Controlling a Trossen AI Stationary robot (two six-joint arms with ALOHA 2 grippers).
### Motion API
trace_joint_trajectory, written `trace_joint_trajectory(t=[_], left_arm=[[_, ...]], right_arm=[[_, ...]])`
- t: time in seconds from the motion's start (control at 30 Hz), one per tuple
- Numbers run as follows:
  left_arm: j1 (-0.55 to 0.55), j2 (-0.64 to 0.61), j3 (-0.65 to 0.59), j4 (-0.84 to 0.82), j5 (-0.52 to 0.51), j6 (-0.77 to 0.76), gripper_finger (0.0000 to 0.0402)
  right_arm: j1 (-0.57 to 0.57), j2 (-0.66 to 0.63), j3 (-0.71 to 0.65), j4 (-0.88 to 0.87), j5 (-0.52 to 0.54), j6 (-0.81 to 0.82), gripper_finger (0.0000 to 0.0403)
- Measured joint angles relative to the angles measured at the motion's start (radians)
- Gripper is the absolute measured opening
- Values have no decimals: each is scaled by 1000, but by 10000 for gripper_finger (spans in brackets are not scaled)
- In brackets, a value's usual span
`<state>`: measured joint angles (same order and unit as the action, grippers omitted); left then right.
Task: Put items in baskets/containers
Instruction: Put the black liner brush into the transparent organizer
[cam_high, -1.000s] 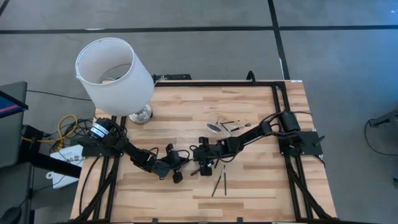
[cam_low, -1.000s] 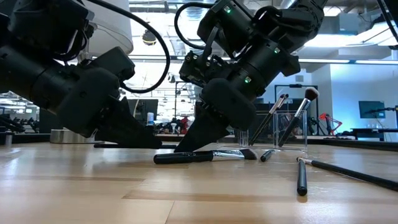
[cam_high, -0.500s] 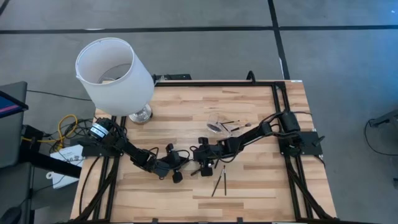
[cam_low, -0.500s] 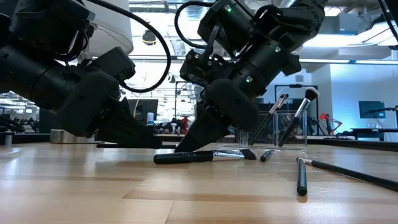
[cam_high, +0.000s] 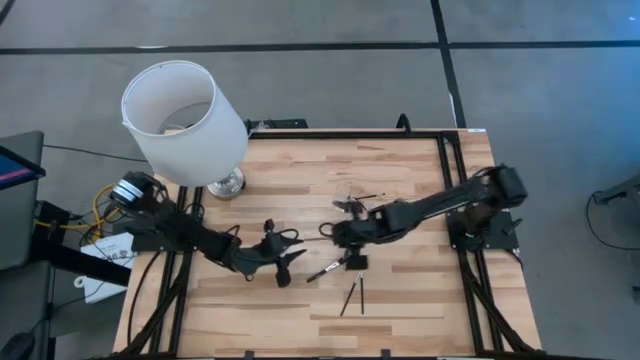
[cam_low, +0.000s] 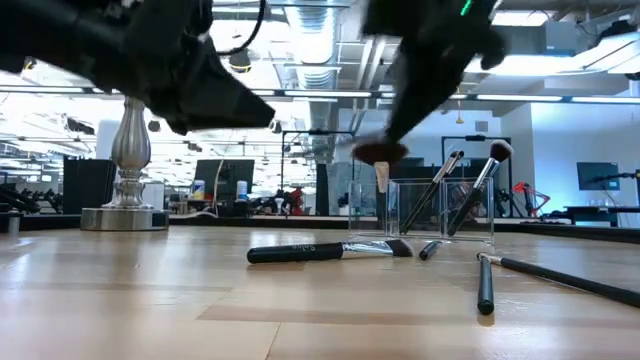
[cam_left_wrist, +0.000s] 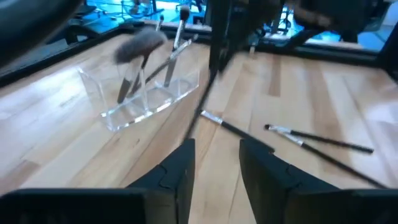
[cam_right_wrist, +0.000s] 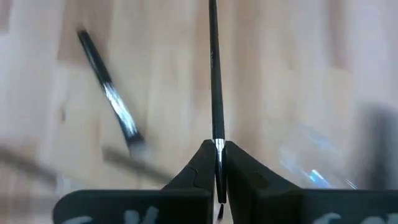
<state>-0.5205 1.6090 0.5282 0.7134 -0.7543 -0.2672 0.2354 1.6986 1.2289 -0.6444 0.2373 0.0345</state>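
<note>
Black-handled brush (cam_right_wrist: 215, 81) is pinched by the right gripper (cam_right_wrist: 218, 163) above the table; left gripper (cam_left_wrist: 216, 163) is held spread.

One camera hangs above and looks straight down on the whole desk (cam_high: 300, 190) and both arms, while another sits at desk-top height near one edge, facing level across the boards into the room behind. Each wrist camera looks forward past its own dark fingers, close over the wood: the left takes in the clear tray (cam_left_wrist: 146, 99), also seen from the low view, and loose brushes (cam_left_wrist: 311, 140); the right, a thin brush (cam_right_wrist: 214, 74).
</note>
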Motion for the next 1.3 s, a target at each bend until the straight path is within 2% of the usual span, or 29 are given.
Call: trace_joint_trajectory(t=[0.23,0.37,0.5,0.63,0.83,1.03,1.3], left_arm=[[0,-36,0,-47,3,1,114],[0,-29,-3,-54,4,-2,109],[0,-30,-20,-54,4,-3,108],[5,-30,-55,-53,5,-60,108],[25,-30,-106,-51,-2,-154,108],[44,-30,-127,-49,-3,-213,108],[44,-30,-131,-40,0,-217,108]], right_arm=[[54,-71,274,-688,261,-6,5],[53,-52,337,-933,289,-39,3],[35,-52,311,-927,281,-190,3],[8,-34,284,-913,347,-271,3],[-56,25,281,-870,522,-348,4],[-116,106,280,-834,534,-503,4],[-153,201,281,-808,581,-533,4]])
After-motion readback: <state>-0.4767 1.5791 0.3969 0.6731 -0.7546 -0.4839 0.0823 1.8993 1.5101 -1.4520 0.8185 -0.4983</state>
